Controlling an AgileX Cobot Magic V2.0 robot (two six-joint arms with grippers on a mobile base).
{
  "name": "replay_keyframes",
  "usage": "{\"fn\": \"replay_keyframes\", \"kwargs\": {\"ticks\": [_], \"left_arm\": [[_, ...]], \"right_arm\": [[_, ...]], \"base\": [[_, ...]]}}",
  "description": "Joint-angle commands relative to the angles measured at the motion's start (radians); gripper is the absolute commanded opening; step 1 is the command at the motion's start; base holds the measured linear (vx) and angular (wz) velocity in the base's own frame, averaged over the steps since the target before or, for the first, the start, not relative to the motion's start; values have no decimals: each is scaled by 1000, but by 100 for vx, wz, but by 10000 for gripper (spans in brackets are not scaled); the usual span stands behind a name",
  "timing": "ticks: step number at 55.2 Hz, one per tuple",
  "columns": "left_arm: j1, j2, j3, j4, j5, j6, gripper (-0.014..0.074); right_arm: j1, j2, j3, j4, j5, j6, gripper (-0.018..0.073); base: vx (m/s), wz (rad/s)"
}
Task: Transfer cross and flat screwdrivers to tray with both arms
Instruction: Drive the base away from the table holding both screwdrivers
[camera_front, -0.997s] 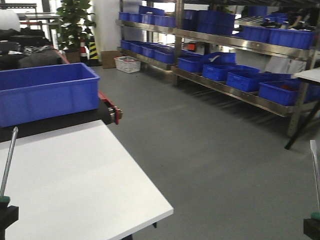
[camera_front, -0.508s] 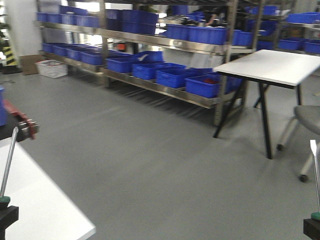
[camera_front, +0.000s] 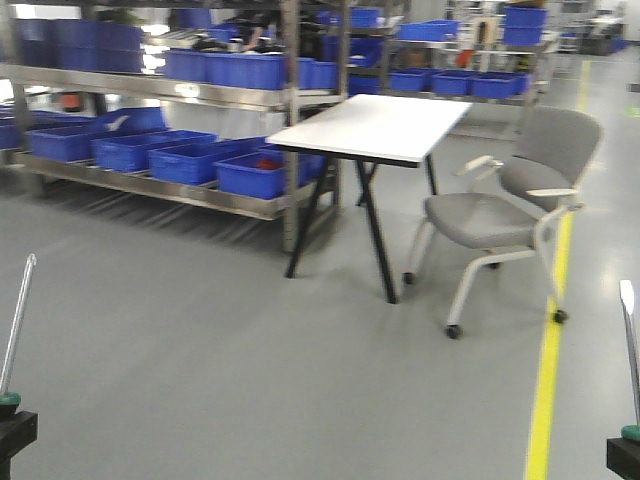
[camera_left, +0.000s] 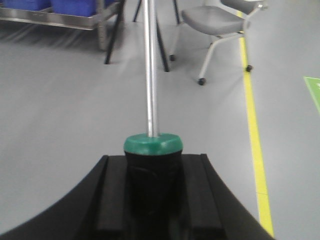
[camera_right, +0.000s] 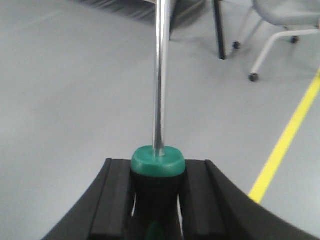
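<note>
Both picks look done: left gripper (camera_left: 153, 167) clamped on left screwdriver (camera_left: 150, 75) handle, right gripper (camera_right: 157, 175) clamped on right screwdriver (camera_right: 159, 75) handle, shafts sticking out past the jaws. Cross vs flat: can't tell. No tray in view, just floor (camera_front: 200, 380), chair (camera_front: 505, 210), table (camera_front: 375, 125). Left to do: reach tray, place both
</note>
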Motion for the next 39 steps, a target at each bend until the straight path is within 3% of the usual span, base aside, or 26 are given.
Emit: {"fn": "replay_keyframes", "kwargs": {"ticks": [1,22,39], "left_arm": [[-4,-9,-31,-10,-89,-4,-3],[-4,-9,-31,-10,-89,-4,-3],[-4,-9,-31,-10,-89,-4,-3]], "right_arm": [[0,-8,-32,-7,-88,0,-8],[0,-8,-32,-7,-88,0,-8],[0,-8,-32,-7,-88,0,-8]], "base": [[25,-61],[29,-56],[38,-26]]}}
